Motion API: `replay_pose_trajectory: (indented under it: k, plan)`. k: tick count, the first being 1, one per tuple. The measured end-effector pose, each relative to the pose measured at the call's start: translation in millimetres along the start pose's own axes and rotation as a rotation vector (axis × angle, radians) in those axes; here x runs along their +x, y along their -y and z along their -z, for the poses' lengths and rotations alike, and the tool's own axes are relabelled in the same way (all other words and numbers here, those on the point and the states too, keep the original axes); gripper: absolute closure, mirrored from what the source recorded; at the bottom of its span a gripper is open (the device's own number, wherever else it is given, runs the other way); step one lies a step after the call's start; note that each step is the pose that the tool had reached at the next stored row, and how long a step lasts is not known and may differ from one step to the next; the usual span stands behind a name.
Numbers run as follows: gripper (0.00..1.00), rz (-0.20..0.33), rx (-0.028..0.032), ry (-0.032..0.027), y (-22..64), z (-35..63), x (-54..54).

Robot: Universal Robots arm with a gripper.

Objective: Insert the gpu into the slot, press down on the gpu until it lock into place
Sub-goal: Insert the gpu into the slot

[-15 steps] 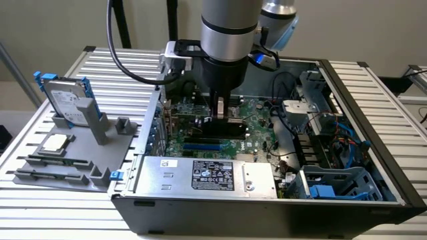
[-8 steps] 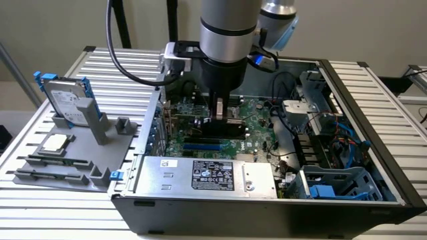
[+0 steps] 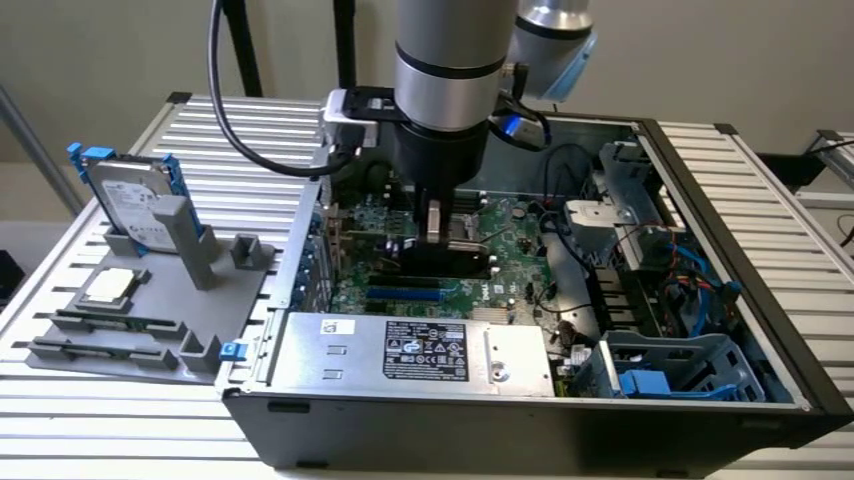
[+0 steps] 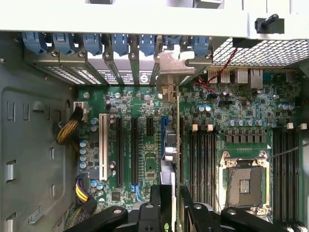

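— So, is the flat black gpu card already in?
— Not fully, I think. The pincer, half closed, holds it edge-down over the long blue plastic slot right beneath. Pressing and locking are not yet done.

You are looking at a silver ribbed metal table made of long parallel slats. Two things rest directly on it: a large open black computer case toward the exterior view's right, and a flat grey plastic fixture tray just beside it on the exterior view's left.
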State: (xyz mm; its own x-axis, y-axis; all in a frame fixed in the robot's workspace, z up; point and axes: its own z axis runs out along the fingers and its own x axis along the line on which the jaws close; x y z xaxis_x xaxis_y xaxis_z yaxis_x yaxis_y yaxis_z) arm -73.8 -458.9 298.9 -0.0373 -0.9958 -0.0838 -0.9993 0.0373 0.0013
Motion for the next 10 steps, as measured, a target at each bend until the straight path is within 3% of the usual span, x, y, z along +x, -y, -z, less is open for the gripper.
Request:
replay_pose_trajectory:
  k: [10]
  plan:
    - [0.74,-0.008,0.0007,0.0001,-4.0,-6.5,0.7]
